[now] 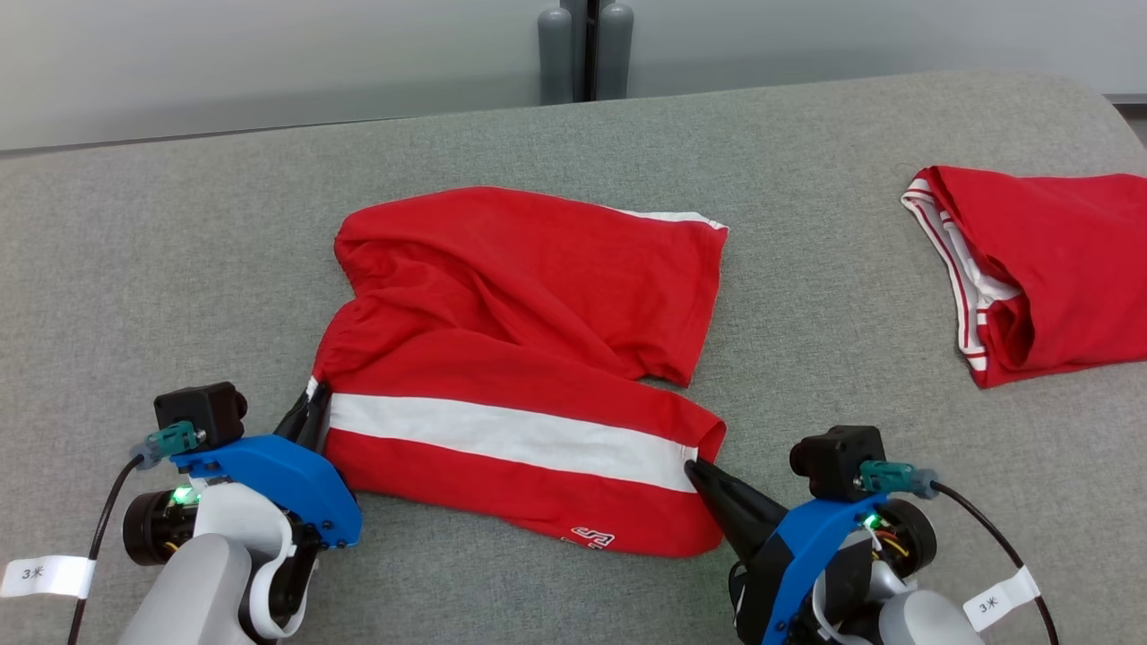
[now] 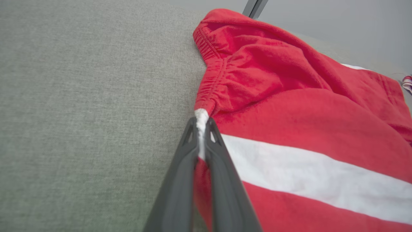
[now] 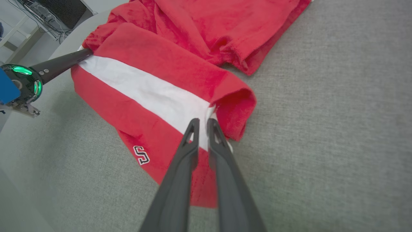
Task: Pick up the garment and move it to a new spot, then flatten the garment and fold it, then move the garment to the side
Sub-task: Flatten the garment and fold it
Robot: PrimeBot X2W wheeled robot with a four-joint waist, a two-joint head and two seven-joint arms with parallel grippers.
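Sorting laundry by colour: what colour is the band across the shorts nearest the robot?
White band, red shorts; left wrist view shows it best.

The garment [image 3: 167, 74] bears an "S"; both cable tags [image 1: 45, 576] read "3米".

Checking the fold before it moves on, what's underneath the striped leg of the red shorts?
The plain red leg slips under the far edge of the striped leg. How far it runs beneath is hidden, like the grey table top there.
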